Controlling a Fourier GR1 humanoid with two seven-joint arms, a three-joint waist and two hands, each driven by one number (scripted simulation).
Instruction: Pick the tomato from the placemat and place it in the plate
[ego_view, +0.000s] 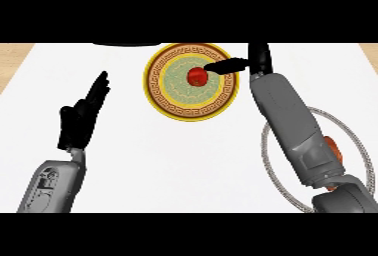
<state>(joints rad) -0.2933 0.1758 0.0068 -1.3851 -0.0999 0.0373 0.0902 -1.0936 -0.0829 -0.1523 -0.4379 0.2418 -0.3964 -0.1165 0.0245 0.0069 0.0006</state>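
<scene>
Tomato (196, 76) on the plate (166, 100), right hand (235, 64) beside it.
Your right forearm hides much of the placemat (275, 170); right fingers look straight, just touching the tomato; left hand (81, 117) rests, fingers together.

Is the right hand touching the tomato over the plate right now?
Touching. In the head view the right hand's fingers meet the tomato's right side with no gap, the tomato lying at the plate's centre.

No text, label, brand or number is showing anywhere; the plate (193, 81) is carrying only a patterned border, no letters; nothing readable is appearing on the counter (170, 165).
</scene>
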